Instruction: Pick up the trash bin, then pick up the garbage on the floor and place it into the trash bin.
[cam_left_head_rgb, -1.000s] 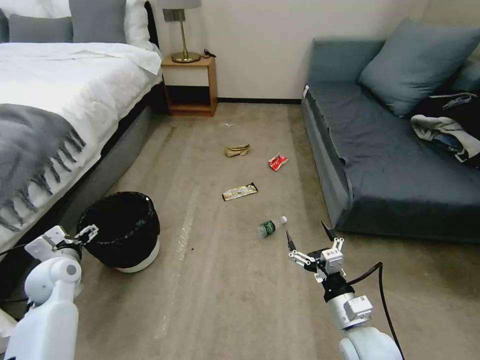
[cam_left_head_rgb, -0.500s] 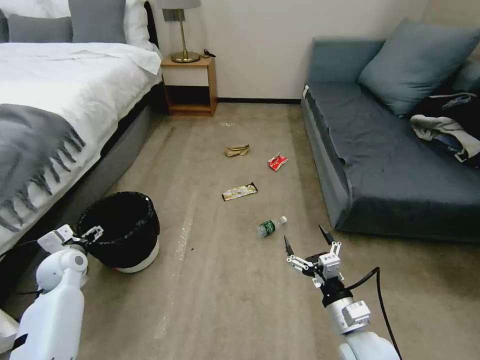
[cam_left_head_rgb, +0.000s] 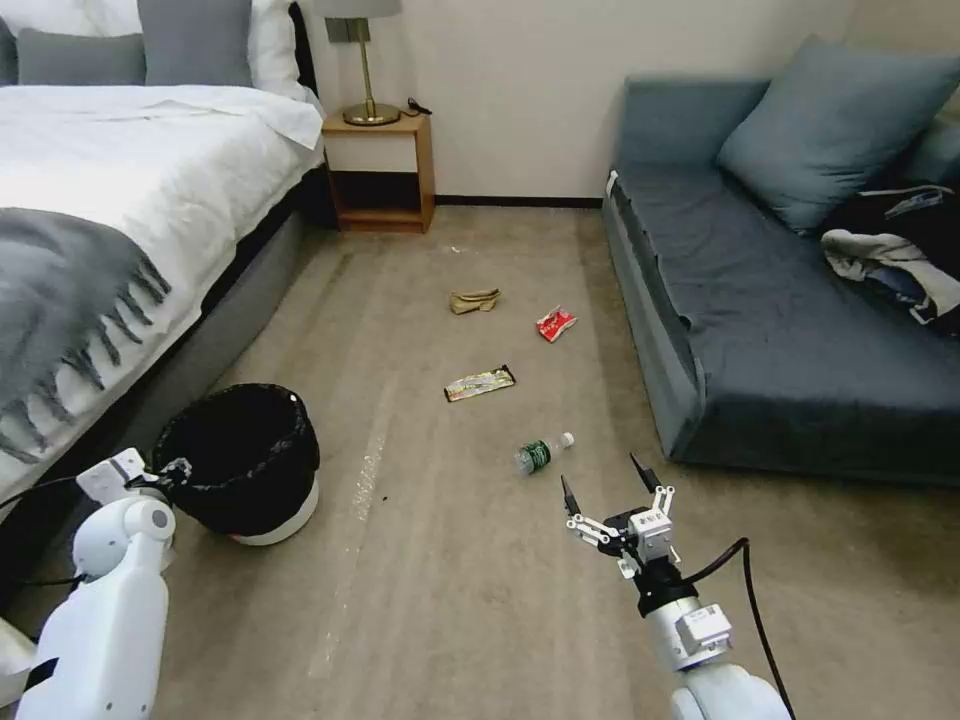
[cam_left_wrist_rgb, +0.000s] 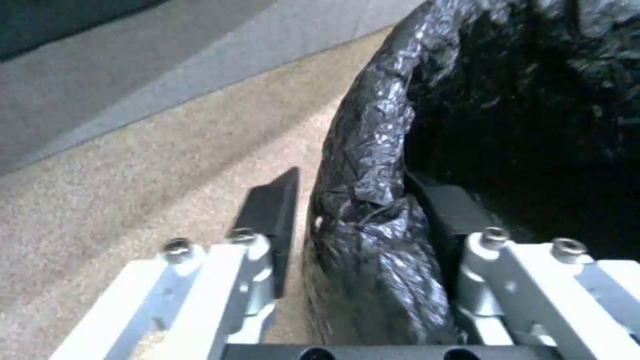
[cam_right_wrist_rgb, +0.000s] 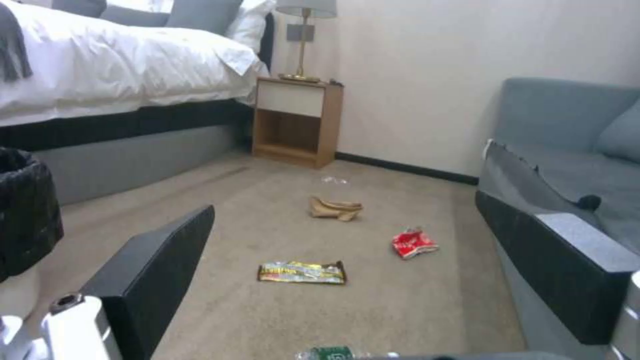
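1. Standing on the carpet floor beside the bed, the trash bin is upright, its black liner wrinkled over the rim and its white base showing at the bottom.
2. The left gripper sits at the bin's near-left rim; in the left wrist view its fingers straddle the liner-covered rim, one outside and one inside. The inner one touches the liner, while a thin gap shows beside the outer one, so they are narrowed around the rim but not fully clamped.
3. The clear bottle with green label and white cap lies on its side on the floor, just ahead of the right gripper.
4. The right gripper hovers well above the carpet with its fingers spread wide, holding nothing.
5. Beyond the bottle lie the yellow-black wrapper, then the red-white packet and the tan paper bag, each apart from the others.
6. A blue sofa is to the right, and a nightstand stands against the far wall.
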